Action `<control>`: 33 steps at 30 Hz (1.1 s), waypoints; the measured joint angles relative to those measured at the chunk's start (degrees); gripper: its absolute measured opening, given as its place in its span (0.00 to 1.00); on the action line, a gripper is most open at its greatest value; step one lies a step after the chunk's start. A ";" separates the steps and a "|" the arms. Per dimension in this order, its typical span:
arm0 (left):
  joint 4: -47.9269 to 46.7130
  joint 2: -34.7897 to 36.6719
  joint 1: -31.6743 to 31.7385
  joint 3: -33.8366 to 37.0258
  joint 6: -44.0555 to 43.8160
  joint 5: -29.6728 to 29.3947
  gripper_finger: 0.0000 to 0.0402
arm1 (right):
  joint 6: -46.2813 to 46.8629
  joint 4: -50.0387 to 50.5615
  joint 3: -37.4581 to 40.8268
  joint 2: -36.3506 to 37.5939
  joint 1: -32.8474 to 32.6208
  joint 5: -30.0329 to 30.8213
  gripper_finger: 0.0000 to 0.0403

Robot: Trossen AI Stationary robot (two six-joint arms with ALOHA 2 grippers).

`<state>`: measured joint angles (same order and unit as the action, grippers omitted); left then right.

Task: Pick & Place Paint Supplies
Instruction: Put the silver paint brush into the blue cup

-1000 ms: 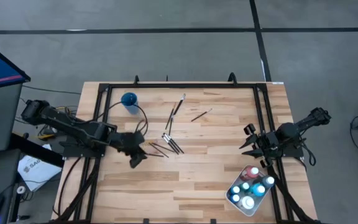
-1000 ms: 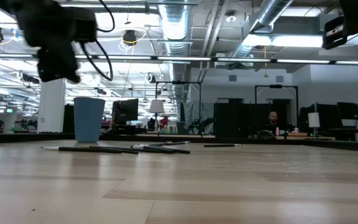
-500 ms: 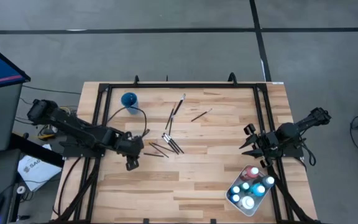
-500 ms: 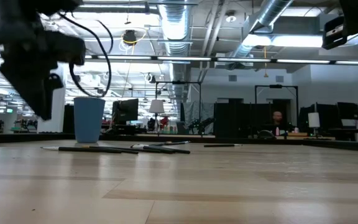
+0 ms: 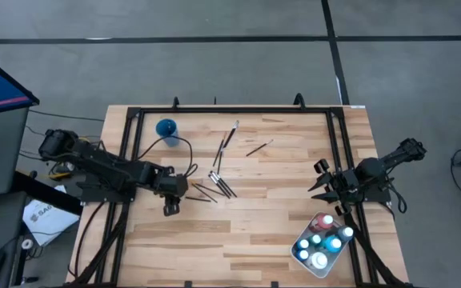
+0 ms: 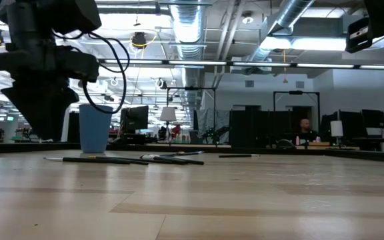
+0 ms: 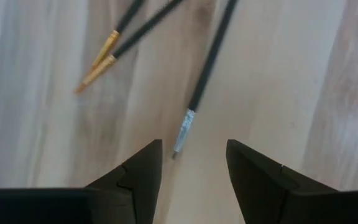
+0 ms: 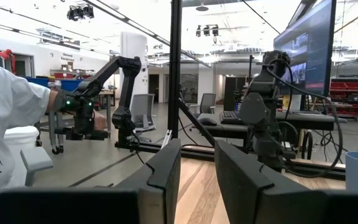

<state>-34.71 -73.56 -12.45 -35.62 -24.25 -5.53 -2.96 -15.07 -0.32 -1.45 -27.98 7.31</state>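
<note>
Several thin dark-handled paintbrushes (image 5: 214,186) lie flat on the wooden table, with a few more farther back (image 5: 229,138) and one (image 5: 259,148) to their right. My left gripper (image 5: 171,210) points steeply down just left of the cluster, open. In the left wrist view a brush with a silver ferrule (image 7: 184,129) lies just ahead of the gap of my left gripper (image 7: 193,165), and two gold-ferruled brushes (image 7: 101,62) lie beside it. Small paint bottles (image 5: 320,238) stand in the white tray (image 5: 298,254). My right gripper (image 5: 320,182) waits at the right edge, open and holding nothing.
A blue cup (image 5: 166,128) stands at the far left of the table, also seen behind my left gripper in the low view (image 6: 95,130). A black frame (image 5: 230,110) runs along the table's edges. Bare wood lies in the near middle (image 5: 230,240).
My left gripper has come down toward the table beside the brush cluster, rolling about its own axis and tipping to point more steeply down. The brushes lie where they were.
</note>
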 joint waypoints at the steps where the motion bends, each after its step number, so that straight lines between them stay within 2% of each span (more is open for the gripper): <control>1: 0.23 0.00 0.66 0.00 0.36 0.00 0.44 | 0.00 -0.02 0.02 0.00 0.02 0.00 0.23; 9: 2.30 -1.35 3.91 0.00 4.35 3.99 0.44 | 0.00 -0.01 0.01 0.00 0.00 0.02 0.23; 16: 3.11 -7.90 3.87 0.00 6.01 4.15 0.44 | 0.00 -0.02 0.00 0.00 0.02 0.02 0.23; 21: 3.29 -9.92 3.87 -0.24 6.04 4.16 0.42 | -0.01 -0.01 0.01 0.01 0.01 0.01 0.23; 24: 3.16 -9.94 3.91 -0.19 6.01 4.25 0.33 | -0.02 -0.02 0.02 0.02 0.02 0.02 0.23; 30: 3.19 -10.03 3.96 -0.13 6.02 3.86 0.04 | 0.00 -0.01 0.00 0.02 0.00 0.01 0.23; 33: 3.18 -10.03 3.94 -0.13 5.50 4.03 0.02 | 0.00 -0.01 0.01 0.01 0.01 0.01 0.23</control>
<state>-31.53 -83.59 -8.51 -35.75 -18.75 -1.50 -2.96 -15.08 -0.31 -1.45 -27.97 7.32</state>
